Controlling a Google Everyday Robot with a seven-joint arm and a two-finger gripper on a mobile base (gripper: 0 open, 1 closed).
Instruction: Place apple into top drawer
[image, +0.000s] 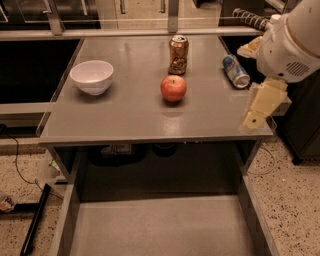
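Bring claw (257, 112) from right edge of tabletop (125, 120) to apple (173, 88) near middle — wide or narrow, cannot tell. Grab softly, miss can (178, 54) — then lower into drawer (165, 225).

Kitchen-like test space, grey worktop (125, 117), cabinet handles (123, 6) beyond its far edge, speckled floor (295, 200), loose cable (17, 162), gripper (250, 120) at the worktop's front right corner

On table (125, 120), apple (173, 88) centre; can (178, 54) just behind; bowl (92, 76) left; gripper (252, 118) over right edge; drawer (160, 227) below, in front.
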